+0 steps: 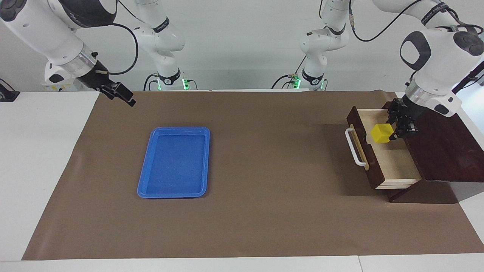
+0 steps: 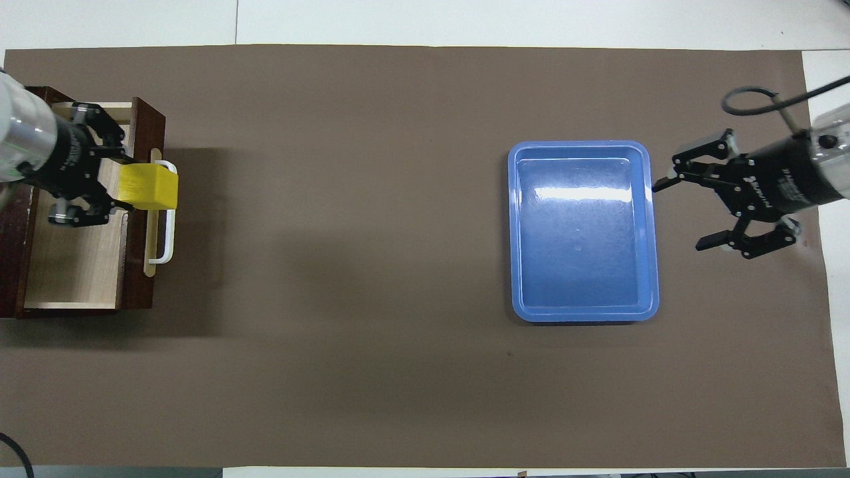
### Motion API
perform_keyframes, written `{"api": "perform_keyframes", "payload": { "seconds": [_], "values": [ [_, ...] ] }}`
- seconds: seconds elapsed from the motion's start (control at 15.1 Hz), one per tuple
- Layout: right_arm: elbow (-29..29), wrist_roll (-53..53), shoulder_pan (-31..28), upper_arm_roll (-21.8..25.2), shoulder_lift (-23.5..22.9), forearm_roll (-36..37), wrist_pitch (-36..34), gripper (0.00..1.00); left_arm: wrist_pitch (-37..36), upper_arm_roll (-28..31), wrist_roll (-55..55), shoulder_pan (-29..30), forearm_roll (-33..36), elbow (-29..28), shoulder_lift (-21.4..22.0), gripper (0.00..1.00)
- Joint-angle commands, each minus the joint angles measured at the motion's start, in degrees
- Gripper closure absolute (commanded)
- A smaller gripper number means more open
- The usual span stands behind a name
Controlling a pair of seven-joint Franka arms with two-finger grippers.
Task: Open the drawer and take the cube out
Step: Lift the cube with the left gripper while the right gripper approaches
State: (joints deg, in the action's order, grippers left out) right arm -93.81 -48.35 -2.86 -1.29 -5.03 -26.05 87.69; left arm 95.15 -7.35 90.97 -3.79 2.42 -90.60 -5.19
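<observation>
The drawer (image 1: 397,162) stands pulled open from the dark wooden box (image 1: 446,151) at the left arm's end of the table. Its white bar handle (image 1: 353,148) faces the middle of the table. My left gripper (image 1: 393,132) is shut on the yellow cube (image 1: 382,133) and holds it just above the drawer's pale interior. In the overhead view the cube (image 2: 149,186) sits between the left gripper's (image 2: 126,184) fingers, over the drawer (image 2: 73,265) front. My right gripper (image 1: 121,94) is open and empty, raised over the mat, and is moving.
A blue plastic tray (image 1: 141,185) lies empty on the brown mat toward the right arm's end. In the overhead view the right gripper (image 2: 680,216) hangs beside the tray (image 2: 514,232). The box (image 2: 10,252) stands at the mat's edge.
</observation>
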Motion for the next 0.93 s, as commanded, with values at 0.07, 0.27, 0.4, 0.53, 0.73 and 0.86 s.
{"api": "perform_keyframes", "payload": {
  "seconds": [0.07, 0.27, 0.4, 0.53, 0.73, 0.86],
  "values": [
    [-1.1, -13.8, 5.5, -0.1, -4.5, -9.3, 6.7, 0.01, -0.4, 0.8, 12.8, -9.5, 2.1, 0.3, -1.2, 1.0],
    [-5.1, -22.7, 13.3, -0.2, -5.7, -12.0, 17.7, 0.0, -0.7, 0.8, 23.1, -15.9, 3.4, 1.7, -4.0, 1.0],
    [-9.0, -24.2, 16.7, -0.1, -5.7, -17.3, 22.9, 0.0, -0.6, 0.7, 26.1, -17.7, 2.9, 2.4, -4.5, 1.0],
    [-10.1, -25.7, 20.0, -0.1, -7.4, -19.1, 26.6, 0.0, 0.0, 0.7, 28.3, -19.2, 2.4, 2.4, -4.5, 1.0],
    [-8.5, -29.9, 25.0, -0.2, -12.9, -21.6, 35.0, 0.0, 1.2, 0.7, 29.9, -20.4, 2.2, 2.4, -4.5, 1.0],
    [-5.4, -33.2, 27.4, -0.2, -16.9, -21.9, 37.8, 0.0, 1.4, 0.6, 29.8, -20.4, 2.2, 2.4, -4.5, 1.0]
  ]
}}
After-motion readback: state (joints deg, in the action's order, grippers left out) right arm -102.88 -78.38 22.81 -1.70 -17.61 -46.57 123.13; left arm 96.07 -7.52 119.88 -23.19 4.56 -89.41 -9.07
